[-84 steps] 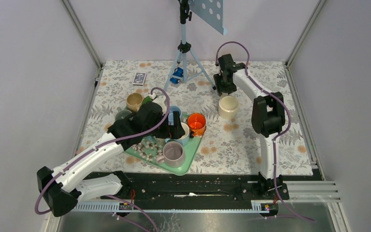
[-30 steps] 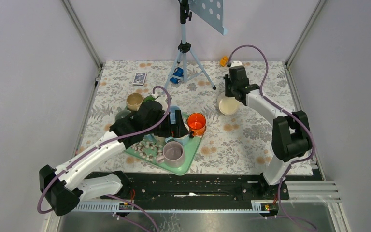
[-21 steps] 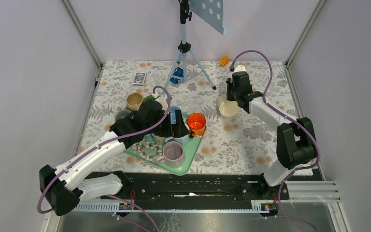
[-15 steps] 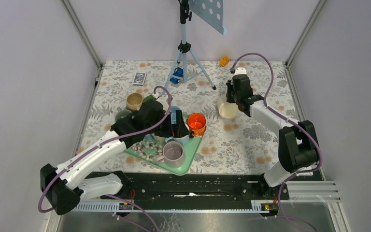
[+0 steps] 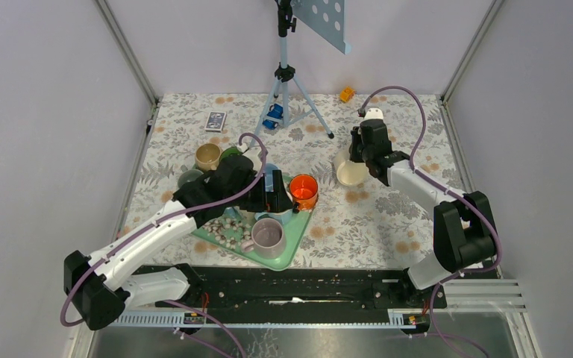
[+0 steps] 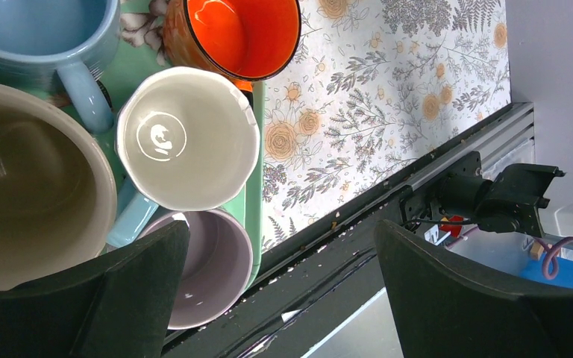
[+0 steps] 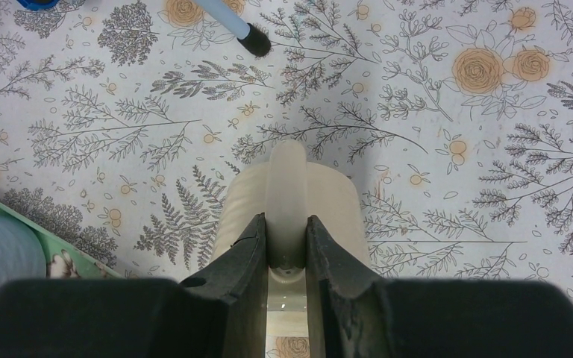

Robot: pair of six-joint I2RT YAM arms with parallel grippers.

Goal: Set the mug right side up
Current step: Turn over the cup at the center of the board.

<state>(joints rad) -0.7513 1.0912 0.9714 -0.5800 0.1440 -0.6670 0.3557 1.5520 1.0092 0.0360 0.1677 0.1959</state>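
Right gripper (image 7: 286, 221) closed on the handle (image 7: 286, 179) of the cream mug (image 7: 337, 203): the two dark fingers (image 7: 248, 250) stand narrow, one pressed to each side of the handle, which runs straight out past the fingertips. The mug's ribbed body spreads to both sides of the fingers and beneath them, over the floral cloth (image 7: 485, 149). From above, the right gripper (image 5: 361, 151) sits over the far side of the mug (image 5: 351, 173), which is tilted so that its open mouth shows; whether it touches the cloth cannot be told. A tripod foot (image 7: 254, 41) lies well beyond the fingertips. Left gripper (image 6: 280, 227), seen from above at (image 5: 276, 195), has its fingers (image 6: 112, 294) spread wide and holding nothing, above a green tray (image 6: 253, 195). Between and just beyond these fingertips stands a white cup (image 6: 186, 138); an orange mug (image 6: 233, 33) lies farther out, and a lilac mug (image 6: 210, 265) lies beside the left-hand finger.
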